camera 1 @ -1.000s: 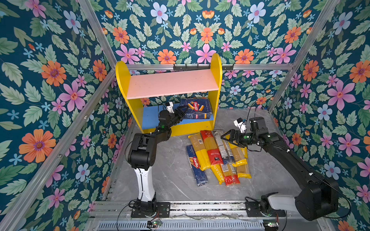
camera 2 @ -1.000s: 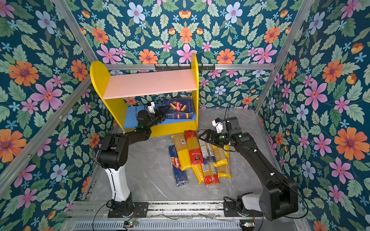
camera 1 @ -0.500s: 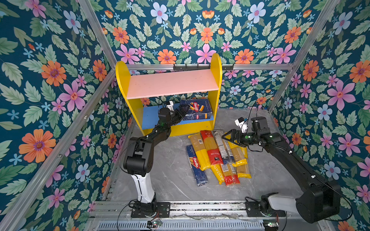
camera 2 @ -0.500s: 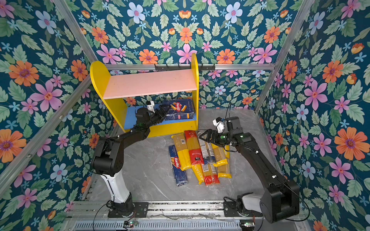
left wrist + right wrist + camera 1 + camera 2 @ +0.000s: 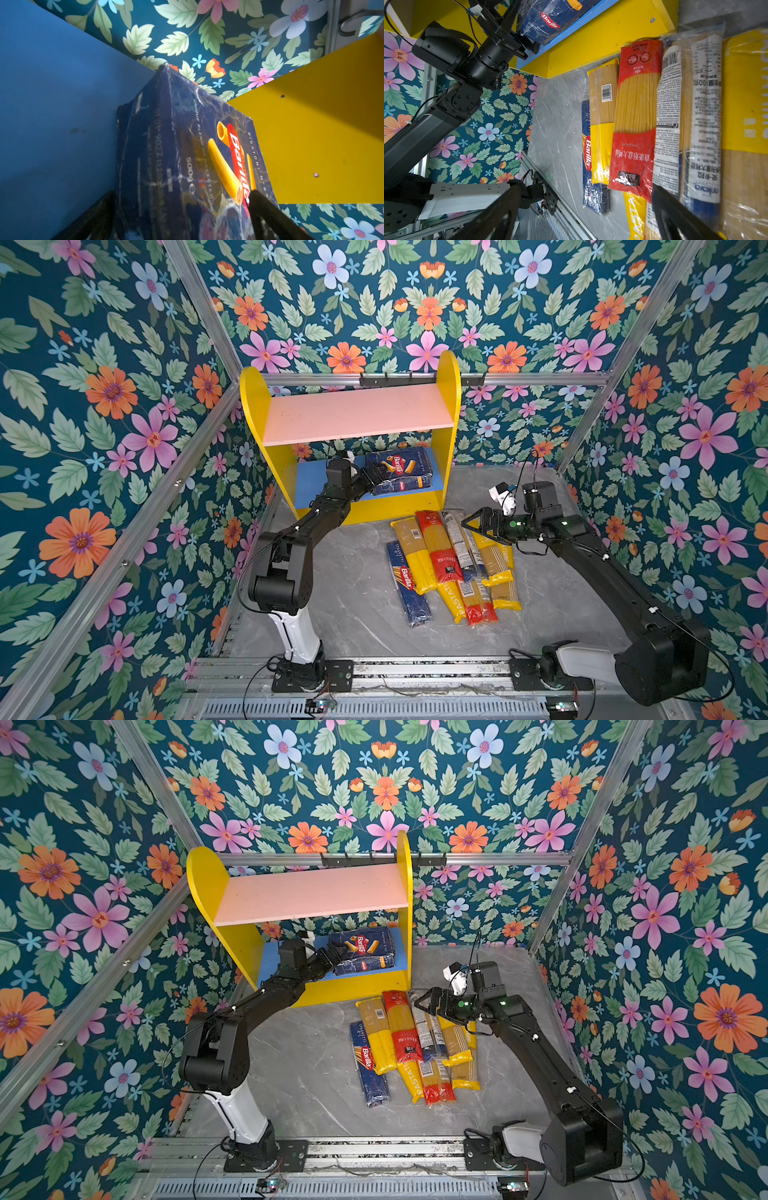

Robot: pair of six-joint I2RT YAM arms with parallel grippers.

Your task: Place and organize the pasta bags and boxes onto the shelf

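Left arm: base at 7 o'clock of the desk (image 5: pixel 353 605), elbow raised, forearm extended toward 12 o'clock into the lower tier of the shelf (image 5: pixel 451 406). Left gripper (image 5: pixel 377 476): jaws spread wide astride the near end of the wide pasta box (image 5: pixel 401 468), which lies flat on the right half of the blue lower board (image 5: pixel 316 483). Narrow pasta box (image 5: pixel 406 587): flat on the desk, partly under the leftmost of the bags (image 5: pixel 440 545). Bags: side by side, overlapping, at 5 o'clock of the shelf. Right arm: base at 5 o'clock, forearm reaching toward 10 o'clock. Right gripper (image 5: pixel 471 524): jaws fully apart, empty, above the bags' far ends
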